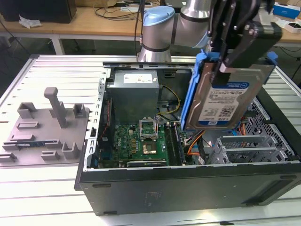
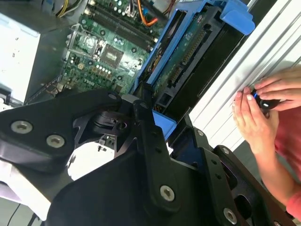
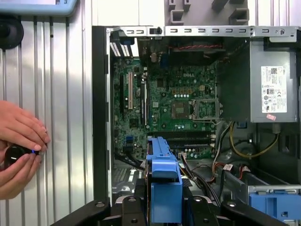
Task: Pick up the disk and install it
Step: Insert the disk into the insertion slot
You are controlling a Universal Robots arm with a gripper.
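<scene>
The disk, a silver drive with a white-and-blue label in a bright blue carrier, hangs tilted on edge above the right half of the open computer case. My gripper is shut on its upper edge, black fingers clamping the carrier from both sides. In the second wrist view the disk shows its circuit-board side, running away from the gripper. The first wrist view has the disk's blue carrier edge-on between the fingers, over the motherboard's edge.
Inside the case lie a green motherboard, a grey power supply, orange cables and a metal drive cage. A grey fixture plate lies at the exterior view's left. A person's hands hold a small black object beside the case.
</scene>
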